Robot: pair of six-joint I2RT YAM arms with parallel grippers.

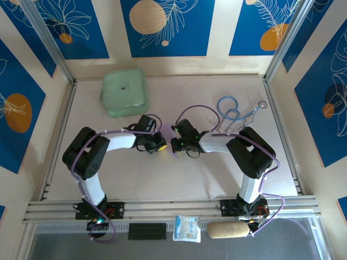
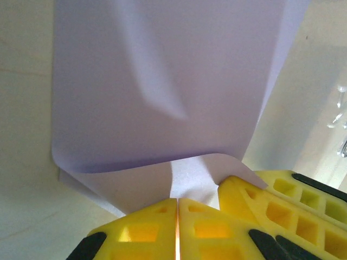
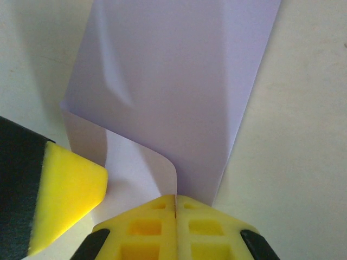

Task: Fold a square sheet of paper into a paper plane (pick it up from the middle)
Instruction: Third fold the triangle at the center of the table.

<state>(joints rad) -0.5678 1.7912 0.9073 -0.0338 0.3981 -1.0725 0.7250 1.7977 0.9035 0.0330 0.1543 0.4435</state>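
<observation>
The square sheet of paper (image 2: 162, 81), pale lilac, is bent over on itself in a loose curl with a soft dent in its upper layer (image 3: 168, 81). My left gripper (image 2: 178, 203) is closing on the sheet's near edge, yellow jaws almost together. My right gripper (image 3: 175, 199) is shut on the same sheet just beside it. Its yellow fingers (image 2: 282, 200) touch the paper's curled corner. One left finger (image 3: 70, 187) shows at the paper's left. Over the table's middle the two grippers meet tip to tip, left gripper (image 1: 161, 145) and right gripper (image 1: 174, 145). The paper plane is not yet made.
A mint-green pouch (image 1: 124, 92) lies at the back left of the table (image 1: 162, 179). A blue looped cord with metal ends (image 1: 233, 111) lies at the back right. A plastic packet (image 1: 187, 227) and a tan roll (image 1: 227, 230) sit below the front rail.
</observation>
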